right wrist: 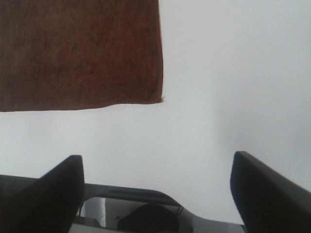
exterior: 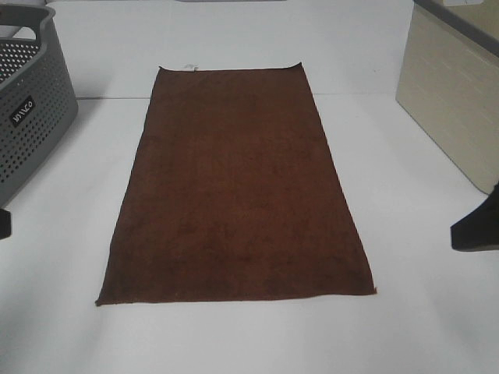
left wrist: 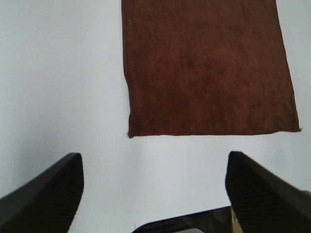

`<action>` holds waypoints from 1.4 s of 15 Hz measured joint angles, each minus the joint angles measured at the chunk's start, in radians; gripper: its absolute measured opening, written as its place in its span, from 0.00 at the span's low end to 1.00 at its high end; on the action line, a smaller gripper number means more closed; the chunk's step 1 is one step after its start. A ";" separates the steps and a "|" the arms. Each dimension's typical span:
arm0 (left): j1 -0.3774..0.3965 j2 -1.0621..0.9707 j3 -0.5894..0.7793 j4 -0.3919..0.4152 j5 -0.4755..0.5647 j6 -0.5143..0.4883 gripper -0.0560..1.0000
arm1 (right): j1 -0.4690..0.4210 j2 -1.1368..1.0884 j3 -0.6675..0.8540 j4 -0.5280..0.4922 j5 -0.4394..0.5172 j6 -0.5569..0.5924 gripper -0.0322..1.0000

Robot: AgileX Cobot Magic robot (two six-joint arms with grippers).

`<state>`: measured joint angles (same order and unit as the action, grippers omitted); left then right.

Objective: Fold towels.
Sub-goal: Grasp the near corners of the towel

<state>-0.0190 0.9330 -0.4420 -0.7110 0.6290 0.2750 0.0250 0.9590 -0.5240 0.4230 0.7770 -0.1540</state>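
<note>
Lying flat: towel (exterior: 238, 187), white tag (exterior: 188, 67) at far edge | left hand (left wrist: 153, 160), right hand (right wrist: 156, 158) wide apart, empty | basket (exterior: 39, 70) label (exterior: 22, 110) illegible

Each wrist view crops the towel (left wrist: 204, 68), and the exterior view crops the grey basket (exterior: 31, 117).

R gripper (right wrist: 155, 156) jaws wide apart, brown towel (right wrist: 77, 53) flat on white table (right wrist: 233, 73), corner approx 12 o'clock of gripper, rest toward 10-11, dark blur (right wrist: 146, 218) behind fingers (right wrist: 53, 194), maybe robot base
</note>
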 joint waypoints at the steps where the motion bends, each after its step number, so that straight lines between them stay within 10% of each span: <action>1: 0.000 0.078 0.000 -0.053 -0.017 0.058 0.77 | 0.000 0.075 0.000 0.055 -0.014 -0.043 0.78; 11: 0.000 0.688 -0.040 -0.573 -0.117 0.652 0.77 | 0.000 0.618 -0.165 0.409 -0.107 -0.460 0.78; 21: -0.017 0.939 -0.175 -0.748 -0.047 0.859 0.77 | 0.111 0.887 -0.226 0.483 -0.300 -0.548 0.77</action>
<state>-0.0360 1.8720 -0.6170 -1.4590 0.5820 1.1340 0.1360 1.8460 -0.7500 0.9060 0.4770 -0.7020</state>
